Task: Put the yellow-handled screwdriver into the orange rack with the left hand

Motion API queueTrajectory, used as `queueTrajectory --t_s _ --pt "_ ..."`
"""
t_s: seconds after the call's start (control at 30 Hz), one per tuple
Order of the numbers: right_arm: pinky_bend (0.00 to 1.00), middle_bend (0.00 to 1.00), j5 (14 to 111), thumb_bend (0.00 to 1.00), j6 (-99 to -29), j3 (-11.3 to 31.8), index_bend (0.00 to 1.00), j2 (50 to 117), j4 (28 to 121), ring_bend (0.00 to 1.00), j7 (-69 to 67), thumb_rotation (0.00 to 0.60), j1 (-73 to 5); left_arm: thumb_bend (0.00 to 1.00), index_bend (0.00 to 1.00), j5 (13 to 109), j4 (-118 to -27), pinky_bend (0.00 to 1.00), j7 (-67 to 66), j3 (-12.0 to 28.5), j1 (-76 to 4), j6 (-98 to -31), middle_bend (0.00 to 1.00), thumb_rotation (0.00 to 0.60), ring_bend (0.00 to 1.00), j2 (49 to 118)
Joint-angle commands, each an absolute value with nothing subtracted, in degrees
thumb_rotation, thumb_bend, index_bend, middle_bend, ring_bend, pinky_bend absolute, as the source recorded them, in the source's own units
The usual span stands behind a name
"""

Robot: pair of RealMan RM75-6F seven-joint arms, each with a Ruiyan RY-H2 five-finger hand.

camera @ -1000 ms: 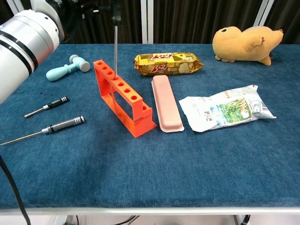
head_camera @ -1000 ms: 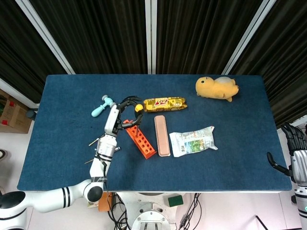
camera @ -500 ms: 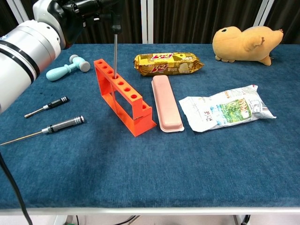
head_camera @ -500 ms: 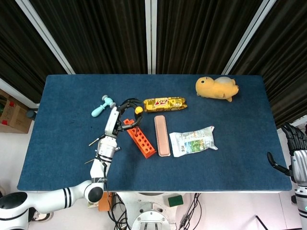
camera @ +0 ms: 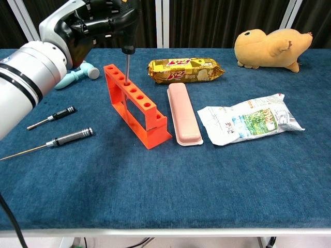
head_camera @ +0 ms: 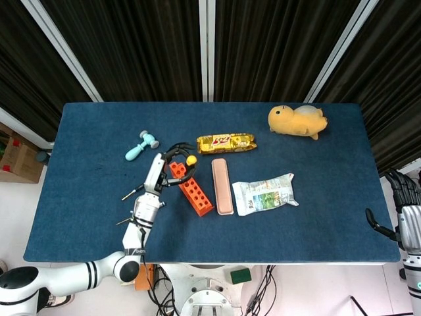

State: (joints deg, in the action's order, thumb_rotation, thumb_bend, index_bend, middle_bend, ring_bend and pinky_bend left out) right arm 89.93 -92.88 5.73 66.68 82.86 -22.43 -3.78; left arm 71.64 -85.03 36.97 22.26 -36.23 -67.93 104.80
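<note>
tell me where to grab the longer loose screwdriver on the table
Grip the longer screwdriver by its thick black handle at the right end, coming straight down from above. It lies flat on the cloth, the thin shaft gives little to pinch, and the space around the handle is open.

Head cam overhead; chest cam low, close; both show table (head_camera: 92,197).

Just behind the left hand (camera: 98,23) lies a pale blue toy hammer (camera: 75,75), two black-handled screwdrivers (camera: 51,118) lie below it toward the table's front, and to its right sit a yellow snack pack (camera: 185,70), pink case (camera: 183,112), printed pouch (camera: 248,119) and yellow plush (camera: 271,48).
</note>
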Motion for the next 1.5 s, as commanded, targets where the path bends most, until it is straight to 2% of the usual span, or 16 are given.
queueTrajectory --t_s 0.03,0.1,0.17,0.23,0.27,0.33,0.67,0.97,1.1,1.2,1.27,1.4,1.43,1.5 --pt "0.00 0.00 89.9 0.35 -92.9 5.7 0.00 66.7 82.9 0.00 -22.3 0.600 -3.8 0.37 0.52 72.2 -84.9 0.24 37.8 21.9 -35.9 -67.9 0.31 0.600 0.15 104.7" --pt "0.00 0.00 90.0 0.35 -93.0 5.7 0.00 66.7 82.9 0.00 -22.3 0.600 -3.8 0.37 0.42 73.1 -84.4 0.24 37.9 21.6 -35.8 -68.5 0.31 0.600 0.15 104.8" --pt "0.00 0.00 89.9 0.35 -93.0 5.8 0.00 66.8 82.9 0.00 -22.2 0.600 -3.7 0.37 0.24 74.0 -84.1 0.23 38.1 21.4 -35.8 -68.9 0.31 0.600 0.15 104.8" --pt "0.00 0.00 89.8 0.35 -93.0 5.8 0.00 66.9 82.9 0.00 -22.1 0.600 -3.8 0.37 0.13 74.8 -83.7 0.21 38.2 21.2 -35.6 -69.9 0.31 0.600 0.15 105.0" --pt "0.00 0.00 89.8 0.35 -93.0 5.8 0.00 66.9 82.9 0.00 -22.0 0.600 -3.8 0.37 0.08 75.2 -83.5 0.21 38.2 21.2 -35.5 -70.4 0.32 0.600 0.15 105.1" --pt "0.00 0.00 89.7 0.35 -92.8 5.8 0.00 66.9 82.9 0.00 -21.9 0.600 -3.8 0.36 0.05 75.7 -82.9 0.20 38.2 21.0 -35.3 -71.1 0.32 0.600 0.15 105.4" --pt "0.00 0.00 89.8 0.35 -92.6 5.8 0.00 66.9 83.0 0.00 -21.6 0.600 -3.8 0.34 0.04 76.6 -83.2 0.20 39.0 20.4 -34.4 -71.9 0.28 0.600 0.14 104.3" --pt "0.00 0.00 89.9 0.35 -92.8 5.8 0.00 66.9 82.9 0.00 -21.7 0.600 -3.8 0.33 0.06 81.9 -86.4 0.20 36.3 18.0 -31.1 -78.1 0.25 0.600 0.13 99.8" --pt "0.00 0.00 90.4 0.35 -93.2 5.5 0.00 66.8 83.0 0.00 -21.6 0.600 -3.6 0.31 0.16 84.5 -87.5 0.20 30.0 14.5 -27.5 -81.4 0.24 0.595 0.12 94.3" --pt "0.00 0.00 90.8 0.35 -93.5 5.4 0.00 66.8 83.2 0.00 -21.4 0.600 -3.5 0.30 0.25 85.1 -88.4 0.21 23.7 11.2 -24.2 -82.7 0.23 0.568 0.12 89.1" --pt "0.00 0.00 91.1 0.35 -93.6 5.2 0.00 66.8 83.2 0.00 -21.0 0.600 -3.5 0.29 0.27 85.6 -89.0 0.21 19.1 8.5 -21.4 -83.9 0.23 0.562 0.12 84.8" --pt "0.00 0.00 91.3 0.35 -93.4 4.9 0.00 66.7 83.4 0.00 -19.9 0.600 -3.5 0.22 0.25 85.8 -87.8 0.22 9.4 3.4 -16.1 -86.2 0.21 0.508 0.12 77.8" --pt "0.00 0.00 91.3 0.35 -93.3 4.8 0.00 66.7 83.5 0.00 -19.4 0.600 -3.4 0.19 0.23 85.9 -87.1 0.22 6.3 1.9 -14.6 -86.9 0.18 0.484 0.10 75.9" --pt "0.00 0.00 91.3 0.35 -93.3 4.7 0.00 66.7 83.6 0.00 -18.2 0.600 -3.4 0.14 0.19 85.8 -86.2 0.21 1.5 -0.1 -12.5 -87.6 0.14 0.478 0.07 73.6"
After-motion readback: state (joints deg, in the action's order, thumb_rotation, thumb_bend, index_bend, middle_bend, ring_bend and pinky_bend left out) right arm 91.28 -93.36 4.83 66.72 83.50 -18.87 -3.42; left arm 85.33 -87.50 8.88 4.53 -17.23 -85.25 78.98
